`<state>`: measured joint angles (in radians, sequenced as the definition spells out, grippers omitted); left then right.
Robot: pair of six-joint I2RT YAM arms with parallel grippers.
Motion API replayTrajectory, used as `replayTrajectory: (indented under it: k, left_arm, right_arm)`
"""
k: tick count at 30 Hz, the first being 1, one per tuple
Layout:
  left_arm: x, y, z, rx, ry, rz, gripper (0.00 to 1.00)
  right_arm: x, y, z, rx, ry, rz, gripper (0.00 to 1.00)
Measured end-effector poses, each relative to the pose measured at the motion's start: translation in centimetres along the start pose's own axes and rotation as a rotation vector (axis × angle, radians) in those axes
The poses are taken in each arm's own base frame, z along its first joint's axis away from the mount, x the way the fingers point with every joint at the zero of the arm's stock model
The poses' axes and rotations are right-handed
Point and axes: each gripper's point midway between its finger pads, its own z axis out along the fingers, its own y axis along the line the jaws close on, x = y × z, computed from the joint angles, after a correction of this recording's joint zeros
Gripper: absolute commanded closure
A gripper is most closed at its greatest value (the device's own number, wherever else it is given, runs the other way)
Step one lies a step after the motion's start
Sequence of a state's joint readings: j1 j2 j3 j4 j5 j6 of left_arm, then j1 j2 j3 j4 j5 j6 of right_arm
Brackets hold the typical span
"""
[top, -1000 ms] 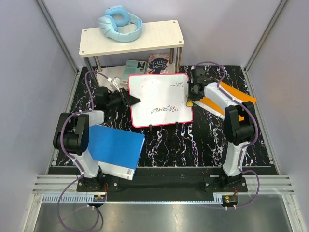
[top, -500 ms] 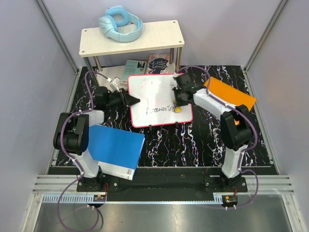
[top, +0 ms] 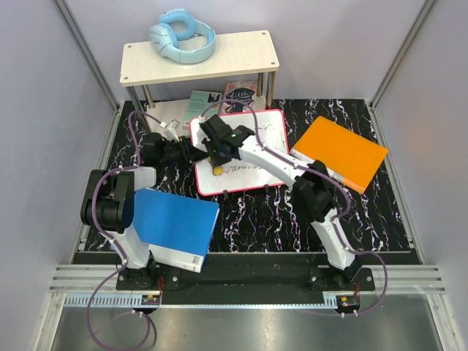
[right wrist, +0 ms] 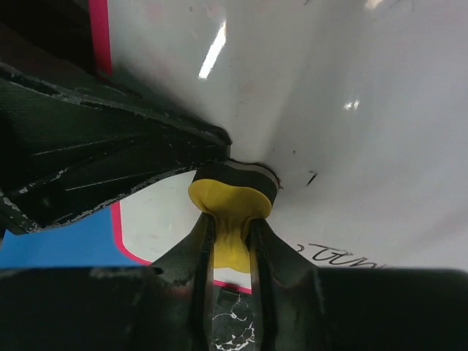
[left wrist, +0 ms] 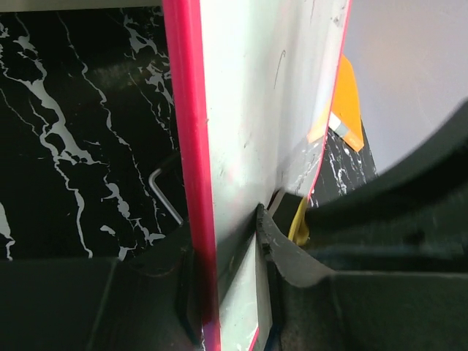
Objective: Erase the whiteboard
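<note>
The whiteboard [top: 272,130], white with a red-pink rim, lies mid-table with dark handwriting [top: 245,169] low on its face. My left gripper [top: 197,152] is shut on its left edge; the left wrist view shows the rim [left wrist: 191,146] clamped between the fingers of that gripper [left wrist: 227,281]. My right gripper [top: 218,161] reaches across the board to its left part and is shut on a yellow eraser [top: 218,170]. The eraser [right wrist: 232,197] presses its dark pad on the white face [right wrist: 351,110], close to the left gripper's fingers [right wrist: 110,146]. Some writing [right wrist: 344,256] shows beside it.
A blue book [top: 174,227] lies front left under the left arm. An orange book [top: 339,153] lies to the right of the board. At the back stands a low shelf [top: 241,55] with light-blue headphones [top: 181,35] on it and small books [top: 223,96] beneath.
My right arm has swept the eraser leftward from the board's right edge to its left part. The writing near the top is still there. The left gripper has stayed on the edge.
</note>
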<state>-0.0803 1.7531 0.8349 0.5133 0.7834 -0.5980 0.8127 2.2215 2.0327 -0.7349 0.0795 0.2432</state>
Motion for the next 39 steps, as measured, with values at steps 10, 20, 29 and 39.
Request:
replayTrajectory:
  k: [10,20,29,39]
  left_arm:
    - [0.2,0.5,-0.1,-0.014,0.002,0.011,1.00]
    - [0.4,0.5,-0.1,-0.013,0.007,0.023,1.00]
    - [0.4,0.6,-0.1,-0.014,0.007,0.025,1.00]
    - [0.8,0.3,0.2,-0.006,0.017,0.041,1.00]
  right_arm:
    - [0.2,1.4,0.5,0.166,0.037,-0.042,1.00]
    - [0.9,1.3,0.4,0.198,-0.021,-0.022,1.00]
    - [1.5,1.0,0.4,0.216,-0.030,-0.045,1.00]
    - [4.5,-0.1,0.0,0.296,-0.020,-0.089,1.00]
